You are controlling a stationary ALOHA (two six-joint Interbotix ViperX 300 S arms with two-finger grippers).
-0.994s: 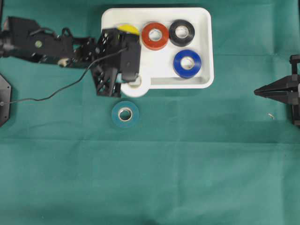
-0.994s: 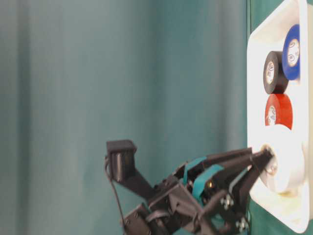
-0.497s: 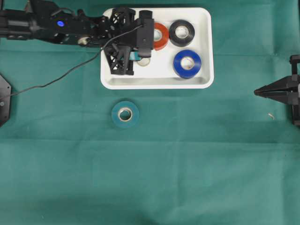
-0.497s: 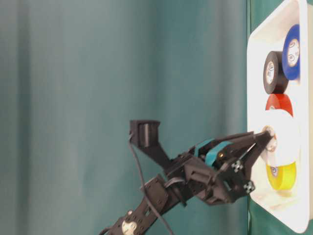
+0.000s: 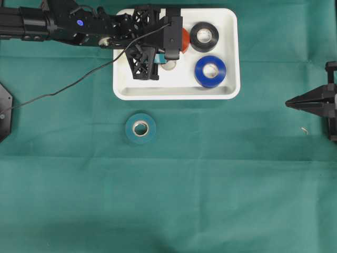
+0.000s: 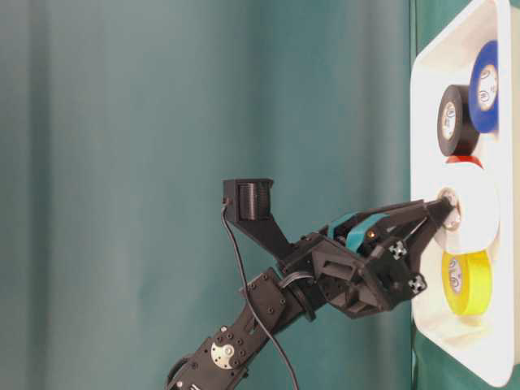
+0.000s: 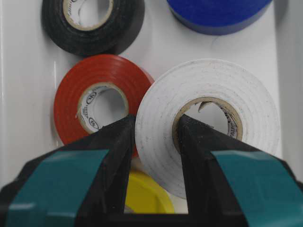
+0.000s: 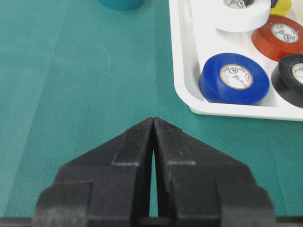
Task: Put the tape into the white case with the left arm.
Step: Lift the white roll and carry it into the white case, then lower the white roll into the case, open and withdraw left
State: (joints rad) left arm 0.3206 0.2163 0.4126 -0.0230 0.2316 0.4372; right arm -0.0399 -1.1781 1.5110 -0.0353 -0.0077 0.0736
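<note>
White tape roll (image 7: 208, 123), clamped through its wall by the left gripper (image 7: 156, 137): one teal-striped finger sits inside the cardboard core, the other outside the rim. A second ago the roll hung at the near-left corner of the white case (image 5: 231, 92), over its rim; it has since been carried inward and now hangs above the case floor, so transport looks nearly done and lowering and release remain. Relative to the case: a teal roll (image 5: 140, 128) lies on the green cloth (image 5: 210, 184) outside its near edge, not yet collected; inside, the yellow roll (image 6: 465, 281) lies just below the gripper in the wrist view, the red roll (image 7: 97, 101) beside the white one and partly overlapped by it, the blue roll (image 5: 210, 71) and black roll (image 5: 204, 36) beyond. The right gripper (image 8: 154, 142) rests well off the case's right side, fingers pressed together, empty
</note>
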